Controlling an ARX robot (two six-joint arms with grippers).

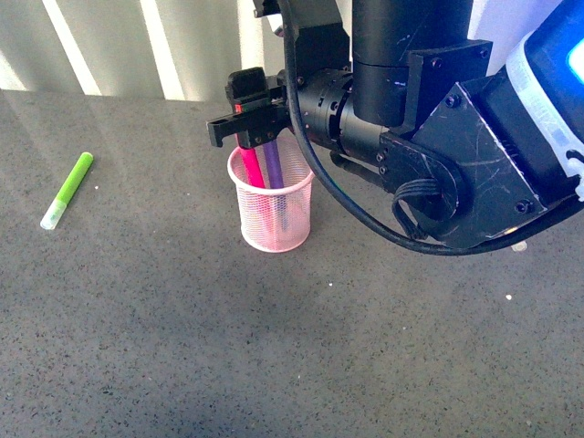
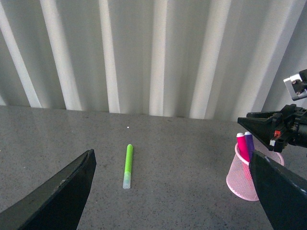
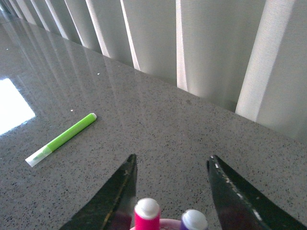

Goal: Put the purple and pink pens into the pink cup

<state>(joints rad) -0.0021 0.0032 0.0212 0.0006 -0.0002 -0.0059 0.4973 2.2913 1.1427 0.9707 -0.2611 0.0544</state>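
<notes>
The pink cup (image 1: 272, 212) stands upright on the grey table with the pink pen (image 1: 251, 166) and the purple pen (image 1: 273, 164) standing inside it, side by side, tops sticking above the rim. My right gripper (image 1: 239, 135) hovers open directly over the pens. In the right wrist view its gripper (image 3: 172, 158) has a dark finger on either side of the pink pen (image 3: 147, 211) and purple pen (image 3: 194, 220), touching neither. My left gripper (image 2: 171, 154) is open and holds nothing, well to the left of the cup (image 2: 240, 179).
A lime green marker (image 1: 67, 190) lies flat on the table far left of the cup, also seen between the left fingers (image 2: 127, 166) and in the right wrist view (image 3: 61, 139). White vertical blinds (image 2: 158, 52) line the table's far edge.
</notes>
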